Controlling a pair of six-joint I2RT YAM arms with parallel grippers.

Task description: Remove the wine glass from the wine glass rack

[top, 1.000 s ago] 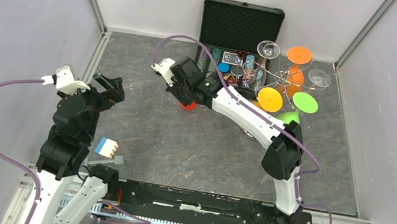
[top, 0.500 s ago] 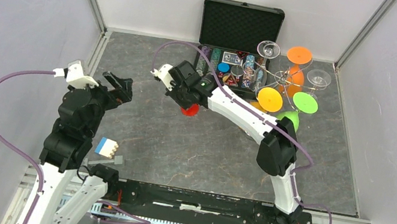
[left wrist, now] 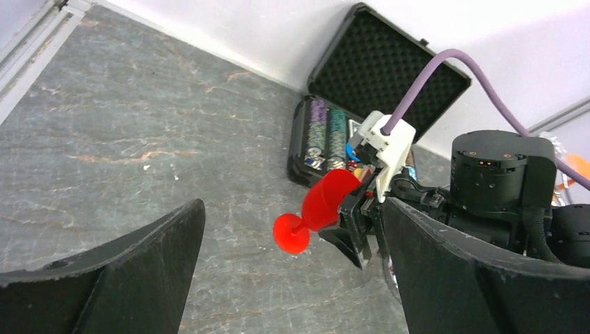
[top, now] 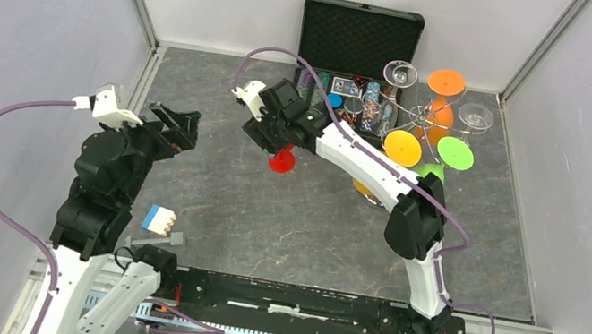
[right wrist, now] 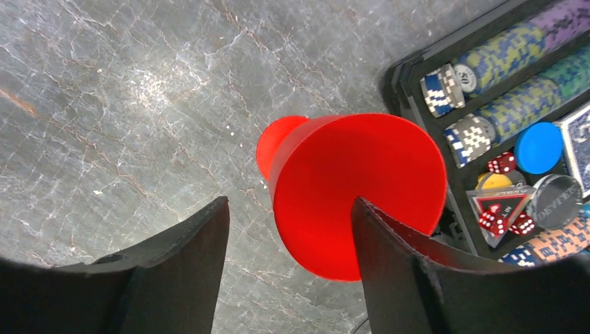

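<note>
The red wine glass (top: 281, 160) stands upright on the grey table. From the left wrist I see its bowl (left wrist: 328, 203) at the right gripper's fingertips. My right gripper (right wrist: 289, 264) stands open; the glass (right wrist: 355, 188) has the right finger in its bowl and is apart from the left one. The wine glass rack (top: 422, 115) stands at the back right with orange, yellow, green and clear glasses on it. My left gripper (left wrist: 292, 278) is open and empty, left of the glass (left wrist: 292, 233).
An open black case (top: 359, 41) with poker chips and dice lies at the back, right behind the right gripper (top: 274, 141). A small blue and white block (top: 159, 219) sits near the left arm's base. Grey walls close off both sides.
The right jaws have opened from shut on the red glass, which now stands on the table. The right wrist has drawn back a little. The left gripper stayed open, barely shifting.
</note>
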